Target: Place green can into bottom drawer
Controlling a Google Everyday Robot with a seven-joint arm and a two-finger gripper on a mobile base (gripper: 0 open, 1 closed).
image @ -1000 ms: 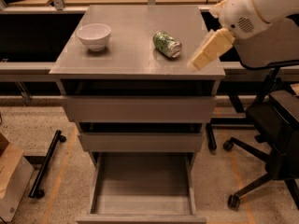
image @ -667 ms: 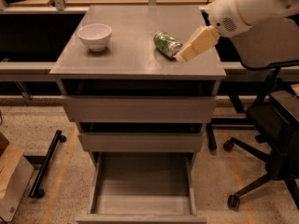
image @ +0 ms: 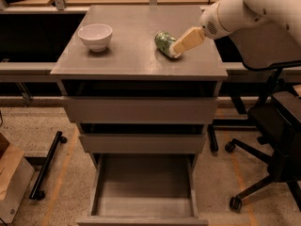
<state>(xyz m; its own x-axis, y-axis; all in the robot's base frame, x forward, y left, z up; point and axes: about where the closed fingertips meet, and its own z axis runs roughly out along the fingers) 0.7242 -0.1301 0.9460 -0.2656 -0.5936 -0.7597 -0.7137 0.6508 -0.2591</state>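
Green can (image: 163,42) lying on its side on the cabinet top (image: 131,55), right of the white bowl (image: 95,36).
The gripper (image: 178,48) reaches in from the right, its tip still well above the can's right end; whether it is open or closed cannot be told. The bottom drawer (image: 146,199) stands pulled out below.

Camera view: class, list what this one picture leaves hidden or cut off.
- The green can: its right end is covered by the pincer, which is still well above it over the cabinet top.
- The bottom drawer: its front face is cut off by the picture's lower edge.
- The upper drawers: insides hidden, only dark gaps show.
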